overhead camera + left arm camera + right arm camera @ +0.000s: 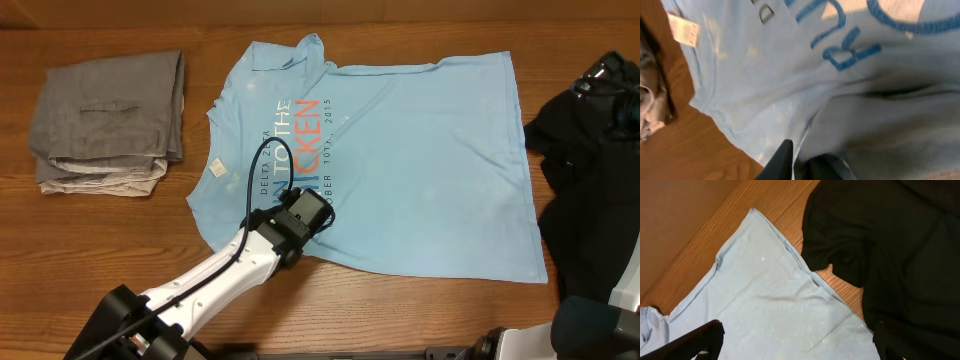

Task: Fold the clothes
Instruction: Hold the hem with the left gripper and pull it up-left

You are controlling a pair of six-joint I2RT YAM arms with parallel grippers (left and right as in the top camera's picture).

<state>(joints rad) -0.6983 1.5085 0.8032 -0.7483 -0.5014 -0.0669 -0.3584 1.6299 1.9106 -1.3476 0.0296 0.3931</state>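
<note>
A blue T-shirt (pixel 765 310) touches a black garment (pixel 890 240) on the table (pixel 690 220).

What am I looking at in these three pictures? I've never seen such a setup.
This is a robot with two arms at a wooden table, each ending in a two-finger gripper. One picture looks down from above; the other two come from cameras on the left and right wrists, each with its own gripper showing at the bottom edge. A light blue T-shirt lies spread flat in the middle, a black garment is bunched at the right, and folded grey trousers sit on a beige garment at the left. The left gripper is down near the shirt's lower edge, fingers nearly together with a fold of shirt pinched between them. The right gripper hangs wide open over where the shirt and black garment meet, holding nothing.
</note>
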